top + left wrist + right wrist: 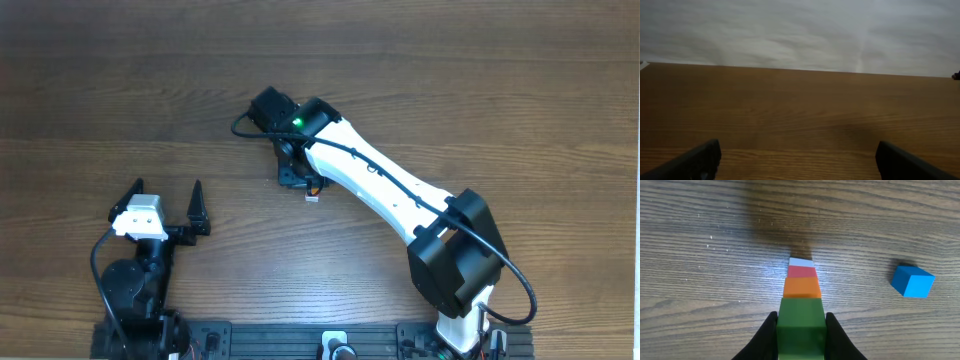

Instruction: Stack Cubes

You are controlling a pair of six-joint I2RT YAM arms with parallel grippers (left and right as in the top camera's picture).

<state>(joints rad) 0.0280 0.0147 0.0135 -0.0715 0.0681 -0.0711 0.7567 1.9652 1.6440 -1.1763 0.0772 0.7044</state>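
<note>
My right claw (pixel 801 324) grips the green cube (pixel 801 311) on the stack (pixel 802 280) of orange, red, white, with a blue cube (pixel 912 281) apart. My left claw (pixel 167 186) rests near left, fingers spread wide.

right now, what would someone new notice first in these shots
The eye goes first to the tower of four cubes at the middle of the wooden table. Its top piece, the green cube, is gripped between the fingers of the right claw. A lone blue cube sits apart from the tower, and the left claw rests open near its arm's base.
</note>
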